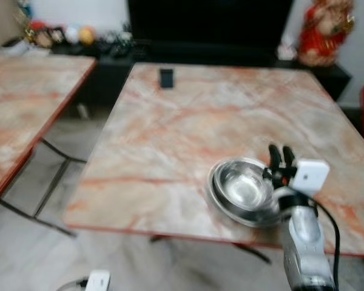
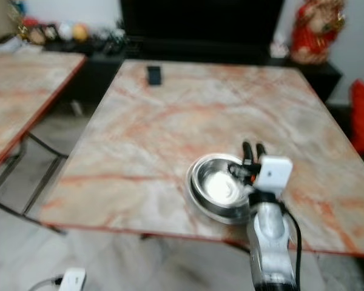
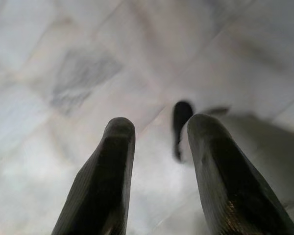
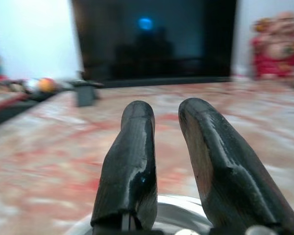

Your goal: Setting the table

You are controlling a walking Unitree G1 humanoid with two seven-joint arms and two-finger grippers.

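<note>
Two stacked steel bowls (image 1: 246, 191) lie lower right on our desk (image 1: 188, 127); right hand (image 1: 280, 155), slightly open and gripping nothing, hovers beside; most setting remains

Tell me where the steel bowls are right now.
In the eye views the stacked steel bowls sit on the marble table, toward its near edge and right of centre, directly beside the right hand, which is poised at their right rim.
</note>
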